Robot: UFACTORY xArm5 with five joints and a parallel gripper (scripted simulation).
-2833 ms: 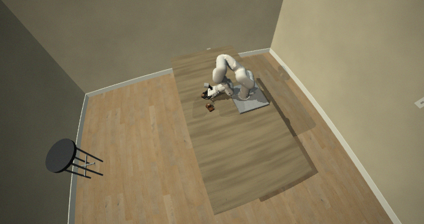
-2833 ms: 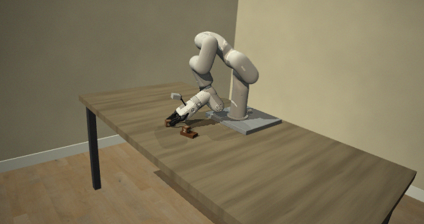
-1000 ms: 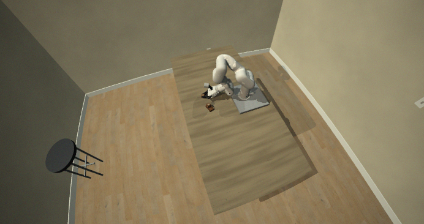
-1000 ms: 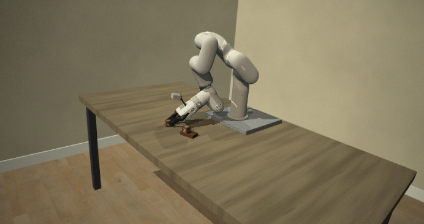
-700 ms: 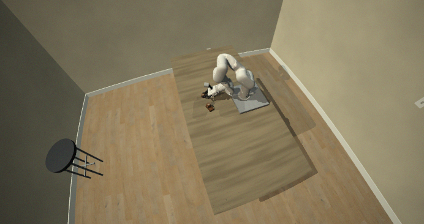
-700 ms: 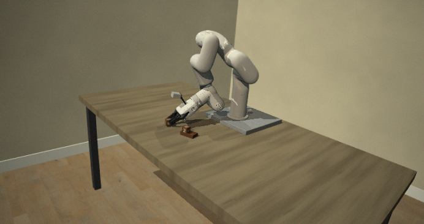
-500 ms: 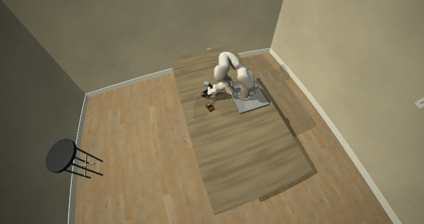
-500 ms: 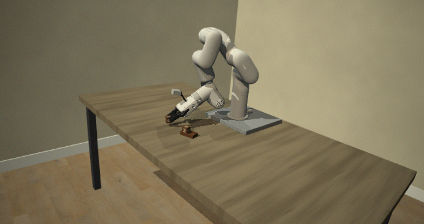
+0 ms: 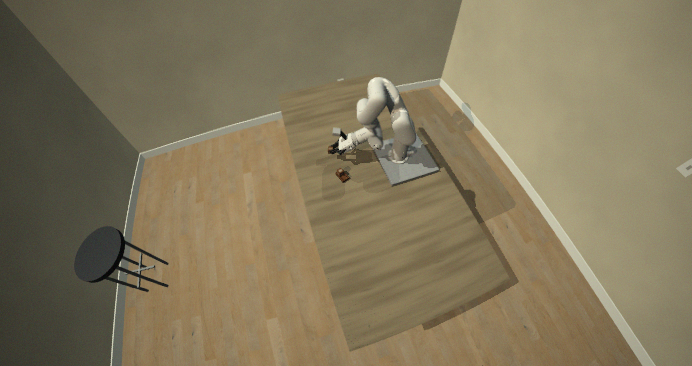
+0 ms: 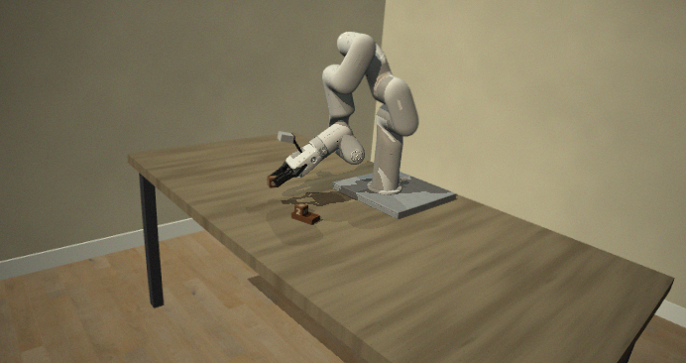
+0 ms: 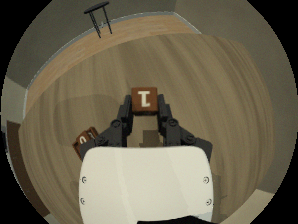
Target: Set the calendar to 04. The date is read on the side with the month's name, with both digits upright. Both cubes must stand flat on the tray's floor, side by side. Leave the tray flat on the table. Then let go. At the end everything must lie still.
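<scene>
A brown cube [image 9: 331,149] [image 10: 272,181] [image 11: 144,100] is gripped between the fingertips of the pincer [image 9: 334,148] [image 10: 276,179] [image 11: 144,103], lifted off the table [image 9: 390,236] [image 10: 446,254] [image 11: 200,75]; in the wrist view it sits just above centre, its 1 upside down. At that view's lower left, partly covered by the gripper's body, the tray [image 9: 345,178] [image 10: 308,218] [image 11: 77,149] is seen, with the second cube [image 9: 340,172] [image 10: 300,209] [image 11: 84,140] on it. The arm [image 9: 377,101] [image 10: 357,65] rises from its base plate, right of centre in the exterior view. If the held cube is lowered unturned, a wrong or inverted digit may be shown; if it is brought in askew, the second cube could be knocked or the cube left perched on the tray's rim.
</scene>
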